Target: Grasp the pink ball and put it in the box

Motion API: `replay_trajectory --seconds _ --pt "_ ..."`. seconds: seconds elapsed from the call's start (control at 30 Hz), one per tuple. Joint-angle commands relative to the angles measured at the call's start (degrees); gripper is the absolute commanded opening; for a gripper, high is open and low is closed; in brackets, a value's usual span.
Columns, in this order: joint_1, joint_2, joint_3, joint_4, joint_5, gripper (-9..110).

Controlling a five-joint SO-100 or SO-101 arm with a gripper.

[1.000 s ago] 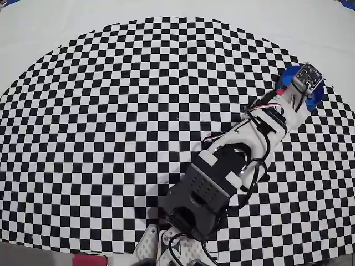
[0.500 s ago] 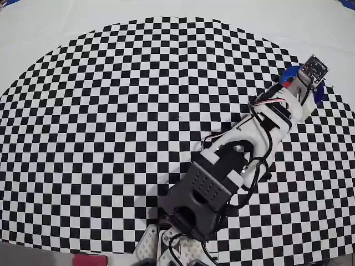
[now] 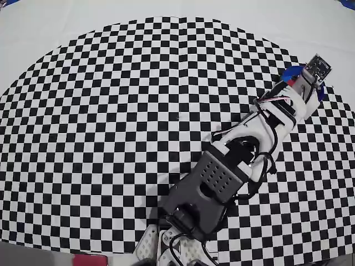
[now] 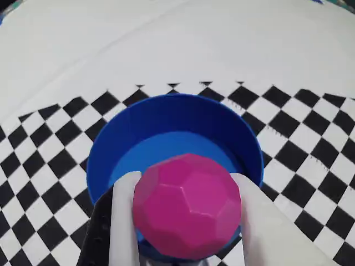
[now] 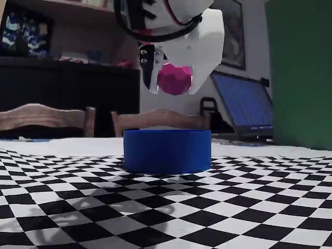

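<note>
The gripper pinches the pink ball between its two white fingers, which are spread just as wide as the ball and press against its left and right sides in the wrist view. In the fixed view the gripper holds the ball in the air directly above the box, well clear of its rim, with nothing touching the box itself. The ball is magenta and faceted, its surface made of flat pentagon and hexagon panels with a matte finish. The box is a round, bright blue container with low, smooth upright walls and a flat, lighter blue floor, open at the top. It stands on a black-and-white checkered mat, near the mat's far right edge in the overhead view, where only a sliver of the blue box shows beside the arm. The arm is white plastic with dark grey motor housings and thin cables looped along it. Beyond the mat lies a plain white tabletop. No legible writing or brand marks appear on the ball, the box or the arm. In the fixed view a laptop with a lit blue screen sits in the far right background, and wooden chair backs stand behind the table.
</note>
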Motion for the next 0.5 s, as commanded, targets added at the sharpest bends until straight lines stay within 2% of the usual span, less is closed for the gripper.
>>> replay_trajectory --seconds 0.0,0.47 --pt "0.44 -0.44 -4.66 0.44 0.18 0" --pt "0.44 -7.29 -12.57 1.93 0.26 0"
